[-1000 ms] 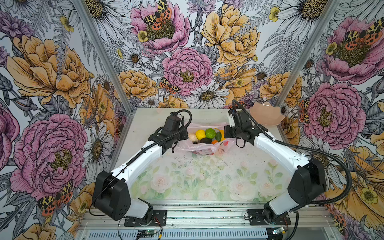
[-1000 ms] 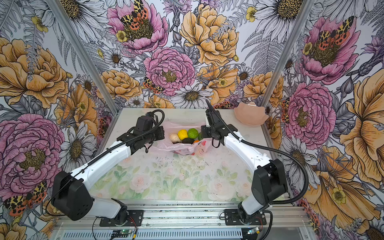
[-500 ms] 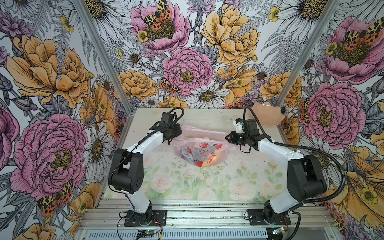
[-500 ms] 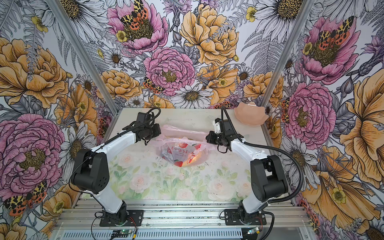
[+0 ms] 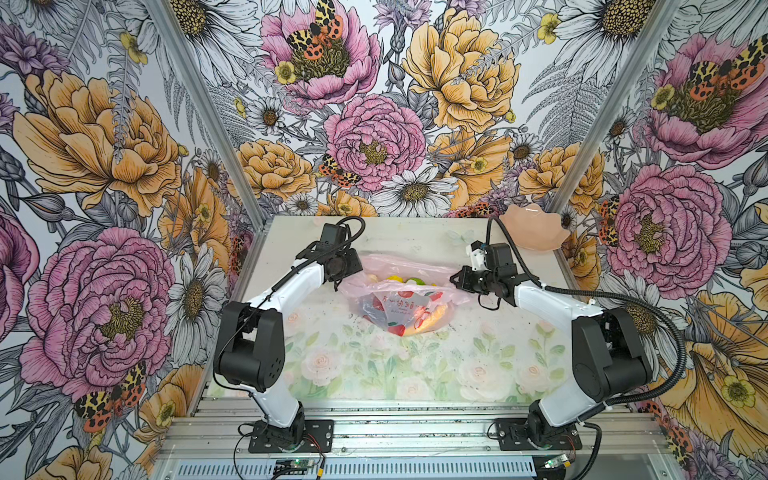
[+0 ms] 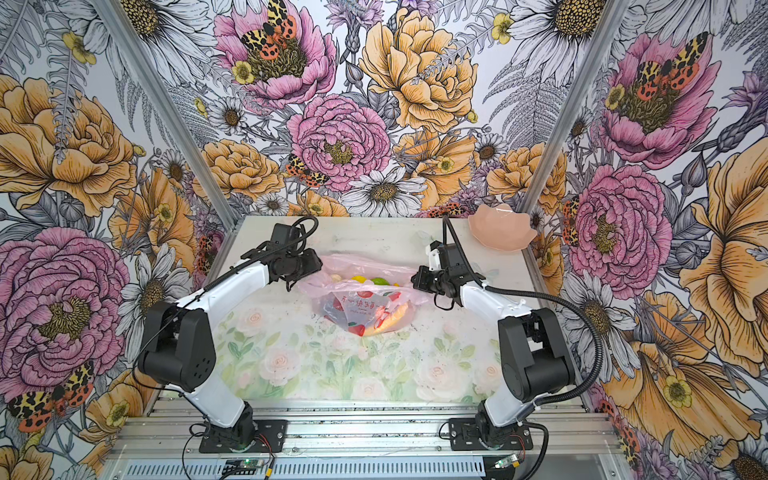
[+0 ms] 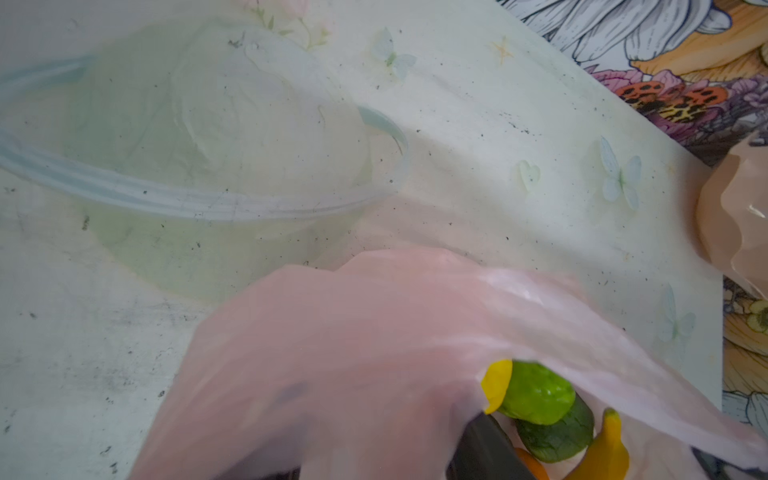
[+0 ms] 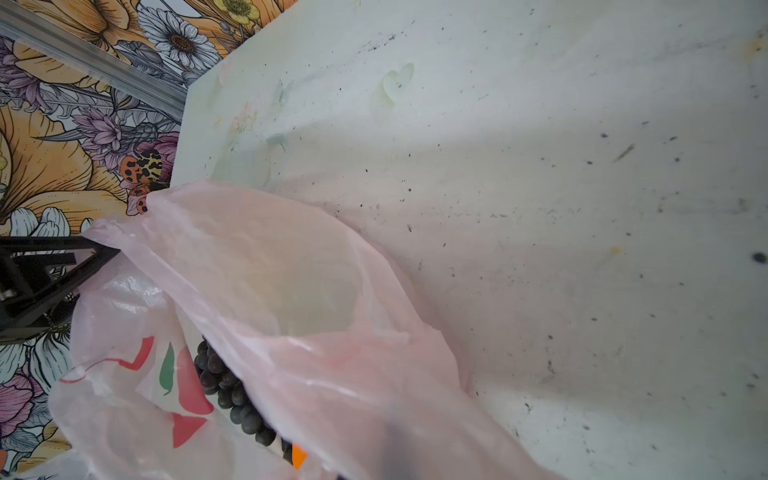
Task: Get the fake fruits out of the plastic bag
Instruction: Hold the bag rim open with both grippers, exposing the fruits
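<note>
In both top views the thin, crinkly pink plastic bag [image 5: 401, 303] [image 6: 361, 309] lies mid-table [image 5: 374, 374], its mouth spread between the left gripper [image 5: 356, 275] and the right gripper [image 5: 454, 282]. A lemon [image 5: 392, 277] and a lime [image 5: 415, 281] peep out. A petal-edged peach bowl [image 5: 533, 232] sits in the far right corner.

Left wrist: film veils the fingers, so I cannot tell their state. A glossy lime [image 7: 534, 392], dark avocado [image 7: 557, 440] and banana [image 7: 602, 453] show.

Right wrist: the fingers are closed on the bag's rim, under film. Only here, a beaded purple grape bunch [image 8: 232, 390].

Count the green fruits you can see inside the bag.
2: a bright green lime at the mouth of the bag and a dark green avocado right against it. More may be hidden under the plastic.
</note>
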`<state>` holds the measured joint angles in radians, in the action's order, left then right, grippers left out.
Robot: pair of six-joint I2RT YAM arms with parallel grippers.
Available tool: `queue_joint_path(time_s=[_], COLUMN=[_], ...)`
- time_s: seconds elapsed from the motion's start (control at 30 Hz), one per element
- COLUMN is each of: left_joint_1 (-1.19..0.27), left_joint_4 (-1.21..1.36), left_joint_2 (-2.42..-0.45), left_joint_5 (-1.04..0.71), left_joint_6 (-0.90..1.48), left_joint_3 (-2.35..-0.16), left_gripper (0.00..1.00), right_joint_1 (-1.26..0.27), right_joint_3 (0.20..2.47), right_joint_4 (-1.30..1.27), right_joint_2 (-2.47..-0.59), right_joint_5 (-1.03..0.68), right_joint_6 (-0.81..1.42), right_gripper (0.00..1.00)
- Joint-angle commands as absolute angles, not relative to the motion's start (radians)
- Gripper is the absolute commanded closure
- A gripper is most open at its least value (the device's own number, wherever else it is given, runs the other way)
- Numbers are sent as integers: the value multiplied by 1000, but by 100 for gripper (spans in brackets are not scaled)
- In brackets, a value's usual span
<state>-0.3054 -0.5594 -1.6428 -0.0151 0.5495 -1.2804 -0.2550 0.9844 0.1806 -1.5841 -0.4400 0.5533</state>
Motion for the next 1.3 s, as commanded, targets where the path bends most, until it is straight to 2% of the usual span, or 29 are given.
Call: queue_joint_path(time_s=[0.0, 0.1, 0.3, 0.57, 0.67, 0.77, 1.0, 1.1, 1.27], left_joint_1=[-346, -374, -434, -494, -491, -476, -438, -382, -281], left_joint_4=[-694, -728, -778, -758, -713, -625, -378, -234, -60], left_joint_2=[-1569, -1516, -1487, -1553, -1566, -1556, -1434, -1355, -1280], left_joint_5=[190, 276, 312, 225, 164, 87, 47, -7, -107], left_joint_6=[629, 677, 718, 749, 768, 772, 691, 680, 683], left_joint_3=[-1281, -1264, -1265, -1230, -1179, -1100, -850, -719, -599], left_gripper=[21, 12, 9, 12, 24, 44, 91, 100, 100], right_joint_1=[-293, -329, -368, -387, -384, -356, -191, -147, -97], right_joint_3=[973, 967, 953, 945, 937, 923, 831, 822, 818], right_joint_4=[143, 144, 144, 144, 143, 117, -146, -233, -341], right_joint_2=[-1518, -1497, -1462, -1416, -1397, -1390, -1441, -1504, -1597], right_joint_5=[-404, -372, -306, -267, -239, -265, -476, -528, -588], right_joint_6=[540, 521, 516, 518, 534, 577, 766, 817, 895], right_gripper=[100, 100, 100, 100, 100, 100, 100, 100, 100])
